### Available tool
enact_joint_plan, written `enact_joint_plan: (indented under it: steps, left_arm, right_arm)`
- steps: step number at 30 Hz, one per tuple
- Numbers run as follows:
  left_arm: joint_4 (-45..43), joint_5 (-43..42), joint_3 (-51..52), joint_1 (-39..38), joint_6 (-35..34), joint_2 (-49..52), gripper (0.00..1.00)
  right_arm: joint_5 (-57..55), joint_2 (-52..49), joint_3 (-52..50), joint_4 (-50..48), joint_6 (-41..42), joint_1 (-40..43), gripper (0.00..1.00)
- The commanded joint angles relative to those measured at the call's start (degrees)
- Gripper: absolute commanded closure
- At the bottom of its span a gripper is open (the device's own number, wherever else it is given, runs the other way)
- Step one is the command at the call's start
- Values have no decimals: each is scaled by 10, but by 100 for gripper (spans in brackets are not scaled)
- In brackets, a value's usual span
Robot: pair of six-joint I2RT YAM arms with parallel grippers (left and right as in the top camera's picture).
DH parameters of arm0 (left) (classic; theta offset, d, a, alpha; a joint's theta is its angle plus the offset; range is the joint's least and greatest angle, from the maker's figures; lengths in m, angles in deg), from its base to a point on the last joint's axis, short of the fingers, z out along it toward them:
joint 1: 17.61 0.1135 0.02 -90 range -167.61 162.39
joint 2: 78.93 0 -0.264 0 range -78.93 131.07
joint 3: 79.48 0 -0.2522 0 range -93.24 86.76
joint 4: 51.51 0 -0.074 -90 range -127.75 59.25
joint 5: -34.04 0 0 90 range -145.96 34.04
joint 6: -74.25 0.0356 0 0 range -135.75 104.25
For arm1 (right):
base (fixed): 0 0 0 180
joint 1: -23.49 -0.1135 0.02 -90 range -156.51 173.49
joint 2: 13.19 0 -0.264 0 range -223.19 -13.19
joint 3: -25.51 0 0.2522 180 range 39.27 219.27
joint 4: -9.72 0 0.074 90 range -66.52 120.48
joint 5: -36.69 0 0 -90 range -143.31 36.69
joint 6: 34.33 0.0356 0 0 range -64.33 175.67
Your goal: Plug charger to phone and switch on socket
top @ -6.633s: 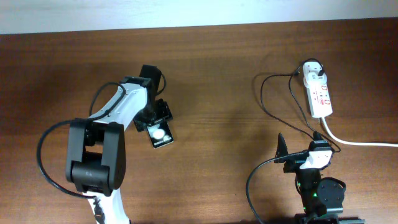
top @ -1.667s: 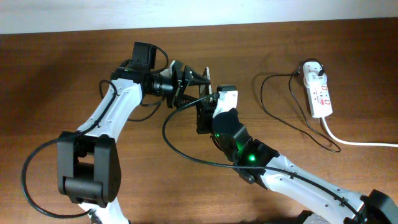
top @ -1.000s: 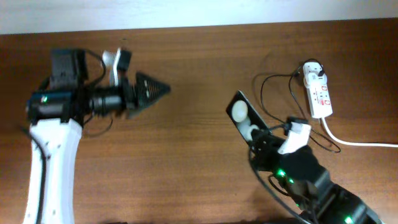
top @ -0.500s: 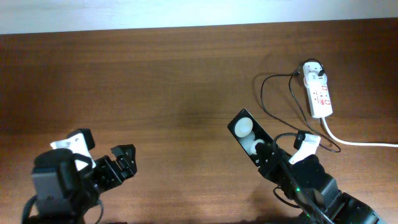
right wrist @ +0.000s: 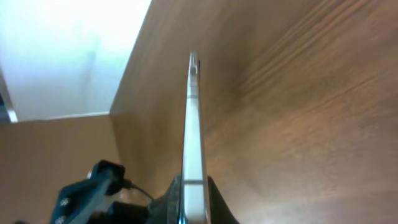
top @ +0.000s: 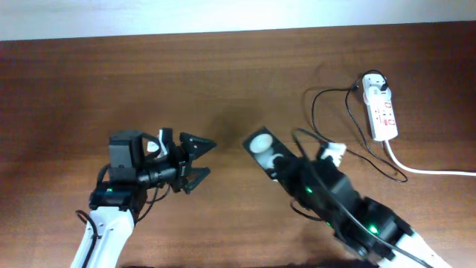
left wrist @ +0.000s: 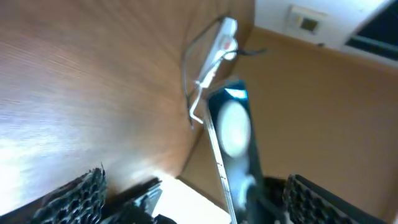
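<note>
My right gripper (top: 282,165) is shut on the phone (top: 260,144), a black slab with a white circle, and holds it above the table's middle. The right wrist view shows the phone (right wrist: 193,112) edge-on, clamped between the fingers (right wrist: 214,202). Just left of it, my left gripper (top: 210,158) stands open, pointing at the phone without touching it. In the left wrist view the phone (left wrist: 235,140) hangs ahead between the spread fingers (left wrist: 68,199). The socket (top: 381,113) lies at the far right. The charger's black cable (top: 318,123) loops beside it from the white adapter (top: 375,83). Its plug tip is hidden.
The socket's thick white cord (top: 431,171) runs off the right edge. The table's far edge meets a pale wall (top: 223,15). Bare brown wood (top: 111,82) stretches across the left and back.
My left arm has swung up and right from the lower-left corner, still open. The right gripper has carried the phone leftward toward the middle.
</note>
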Motion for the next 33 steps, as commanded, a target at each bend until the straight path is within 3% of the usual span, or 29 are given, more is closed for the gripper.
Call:
enact_joint_plan:
  steps: [1,3,5,8,11,15,19,26,29,31,33]
  left_arm:
    - [-75,4,-1,-37,-140,1,9]
    - [-105,62,-1,-74,-190,1,12]
    - [-105,132,-1,-111,-208,1,24]
    - [-105,175,-1,-138,-208,1,27]
    - [-105,162,-1,-139,-208,1,27]
    - [-105,170,-1,-139,-208,1,26]
    - [-105,184,-1,-139,-208,1,41]
    - [-148,239,-1,-139,-223,1,53]
    - [-189,242,-1,-139,-252,1,59]
    - [-205,242,-1,-139,-251,1,65]
    - [-211,266,-1,-139,-251,1,62]
  right_arm:
    - [68,-86,7,-105,10,0,96]
    - [79,-130,7,-123,94,0,96]
    - [87,-138,7,-135,105,0,96]
    - [80,-137,8,-146,105,0,96]
    - [55,-137,8,-150,105,0,96]
    - [116,-137,8,-188,107,0,96]
    - [146,-137,8,-202,107,0,96]
    - [151,-137,8,-203,110,0,96]
    - [185,-137,8,-211,215,0,96]
    - [203,-137,8,-212,222,0,96]
    - [238,-138,8,-215,223,0,96]
